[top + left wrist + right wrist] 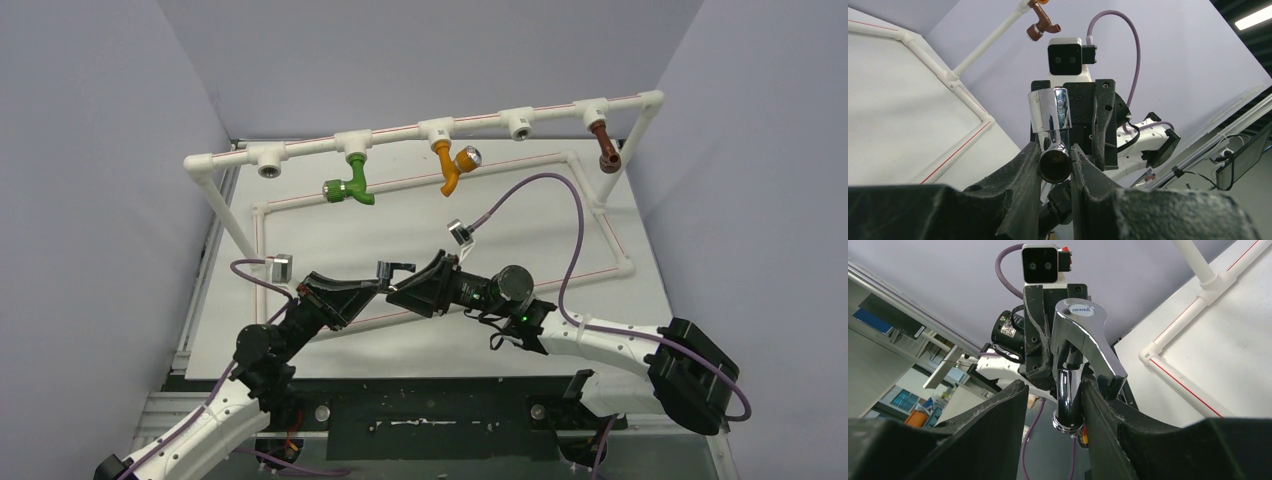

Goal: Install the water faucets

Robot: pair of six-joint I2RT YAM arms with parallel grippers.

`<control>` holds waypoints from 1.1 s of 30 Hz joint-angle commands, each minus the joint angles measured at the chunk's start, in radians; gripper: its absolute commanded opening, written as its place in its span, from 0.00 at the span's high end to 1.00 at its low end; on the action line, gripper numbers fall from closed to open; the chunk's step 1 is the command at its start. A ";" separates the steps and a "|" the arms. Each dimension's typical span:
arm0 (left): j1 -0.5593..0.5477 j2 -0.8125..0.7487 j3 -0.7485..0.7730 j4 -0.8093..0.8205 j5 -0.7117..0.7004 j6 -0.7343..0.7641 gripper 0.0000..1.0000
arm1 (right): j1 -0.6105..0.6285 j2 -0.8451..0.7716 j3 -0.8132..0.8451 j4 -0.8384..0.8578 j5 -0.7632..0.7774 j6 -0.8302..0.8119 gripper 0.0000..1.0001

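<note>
The chrome faucet (396,269) hangs mid-air, centrally, one round end clamped in the left gripper (1054,161). The right gripper (1055,397) has its jaws apart around the body, probably to regrip it for the empty tee fitting (518,124) at 1 o'clock.

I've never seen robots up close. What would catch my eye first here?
First, the shiny chrome faucet held up in the middle. The left pincer is clamped on it, and the right pincer has a finger on either side of it, with a gap on one side. Behind them, a green faucet, an orange faucet and a brown faucet hang from a raised white pipe rail.
</note>
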 commanded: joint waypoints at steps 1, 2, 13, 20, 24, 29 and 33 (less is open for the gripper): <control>0.006 -0.009 0.001 0.098 0.006 0.021 1.00 | 0.015 0.007 0.050 0.079 0.005 -0.026 0.57; 0.006 -0.011 0.001 0.098 0.006 0.021 1.00 | 0.016 0.007 0.050 0.077 0.006 -0.028 0.58; 0.006 -0.002 0.006 0.102 0.016 0.024 1.00 | 0.016 -0.002 0.045 0.055 0.015 -0.043 0.89; 0.006 0.017 0.015 0.109 0.035 0.024 1.00 | 0.023 -0.026 0.044 0.024 0.050 -0.072 1.00; 0.006 0.019 0.015 0.104 0.039 0.024 1.00 | 0.024 -0.042 0.043 0.010 0.058 -0.088 1.00; 0.006 0.010 0.029 0.073 0.039 0.029 0.65 | 0.025 -0.083 0.036 -0.023 0.069 -0.111 1.00; 0.007 -0.006 0.050 0.016 0.042 0.052 0.40 | 0.024 -0.138 0.033 -0.094 0.080 -0.151 1.00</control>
